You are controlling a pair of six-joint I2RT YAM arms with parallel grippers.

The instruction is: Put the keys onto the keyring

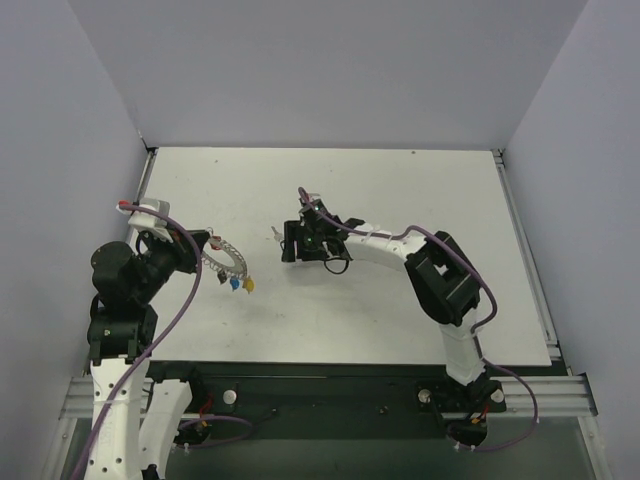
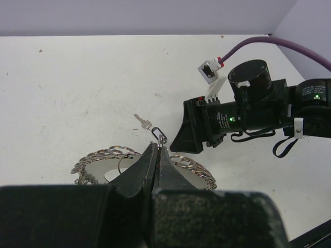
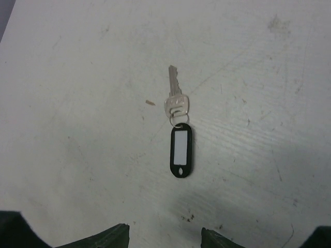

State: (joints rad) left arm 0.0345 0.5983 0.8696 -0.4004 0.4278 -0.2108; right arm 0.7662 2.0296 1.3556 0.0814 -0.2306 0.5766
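Though scuffed, white tbl (image 1: 400,200), grey walls (image 1: 330,60)

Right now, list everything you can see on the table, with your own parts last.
Key: one, silver, lying flat on the table in front of the right hand, apart from the ring.
Black tag: one, black with a white label, joined to the key's head by a small loop.
Ring: one, thin silver wire fringed with many small silver rings, held up above the left part of the table.
Coloured tags: a few, blue and yellow among them, hanging off the ring's near side.
Table: one, white.
Left hand: one, black, shut on the ring.
Right hand: one, black, open, holding nothing.
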